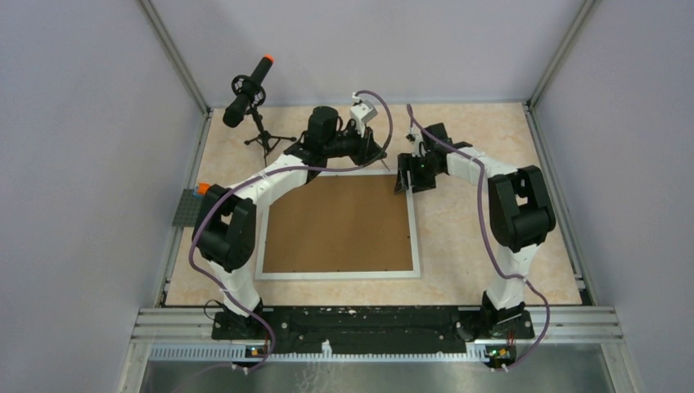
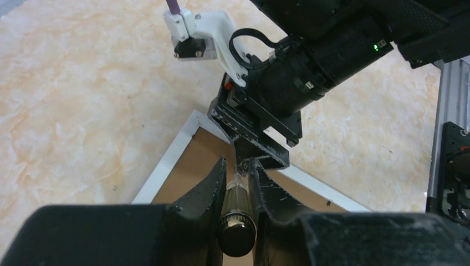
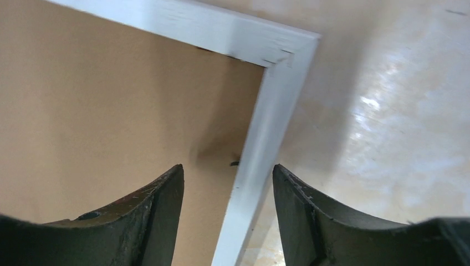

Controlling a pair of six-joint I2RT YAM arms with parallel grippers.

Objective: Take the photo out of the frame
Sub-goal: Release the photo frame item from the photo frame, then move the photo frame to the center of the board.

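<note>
The white frame (image 1: 340,274) lies face down on the table, its brown backing board (image 1: 340,223) facing up. The photo is hidden beneath that board. My left gripper (image 2: 239,169) is shut on a slim black pen-shaped tool (image 2: 237,221) with a clear tip, which points down at the frame's far right corner. My right gripper (image 3: 228,172) is open at that same corner and straddles the frame's right border (image 3: 260,138), one finger over the backing board (image 3: 100,100) and one over the table. A small dark tab (image 3: 235,163) sits by the border between the fingers.
A black handle with an orange tip on a small tripod (image 1: 248,90) stands at the back left. A grey block with an orange piece (image 1: 190,205) sits at the table's left edge. Walls close in three sides, and a metal rail (image 2: 449,111) runs beside the right arm.
</note>
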